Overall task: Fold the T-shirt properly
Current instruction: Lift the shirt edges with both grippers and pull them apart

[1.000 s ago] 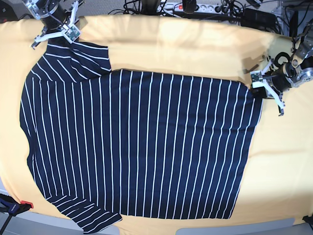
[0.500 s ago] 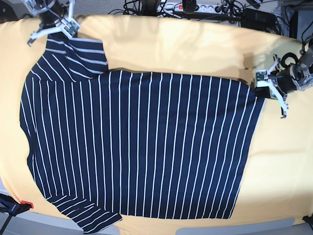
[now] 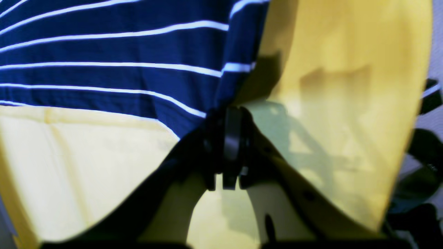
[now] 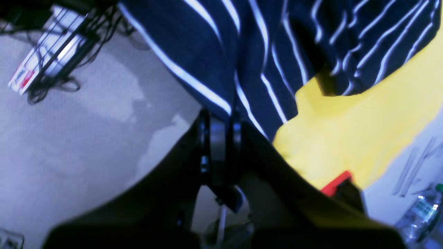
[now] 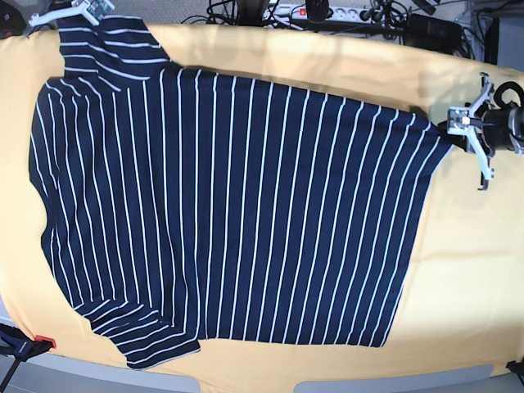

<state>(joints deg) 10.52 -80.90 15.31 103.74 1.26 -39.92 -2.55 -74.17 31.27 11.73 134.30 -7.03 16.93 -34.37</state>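
The T-shirt (image 5: 237,205), dark navy with thin white stripes, is spread out with its far edge held up off the yellow cloth (image 5: 475,270), its collar end at the left. My right gripper (image 5: 82,8) is at the far left corner, shut on the edge of the far sleeve (image 4: 249,69). In the right wrist view its fingertips (image 4: 221,119) pinch the striped fabric. My left gripper (image 5: 448,126) is at the far right, shut on the shirt's hem corner (image 3: 221,86). The left wrist view shows the jaws pressed together on that corner, at the gripper (image 3: 230,114). The near sleeve (image 5: 147,336) lies flat at the front.
Cables and a power strip (image 5: 327,12) run behind the table's back edge. A red clamp (image 5: 45,341) sits at the front left corner. Bare yellow cloth borders the shirt to the right and along the back. A water bottle (image 4: 422,211) stands off the table.
Both grippers have moved toward the back and outward with the shirt's far edge. The shirt slid back with them and the far sleeve has been pulled along.
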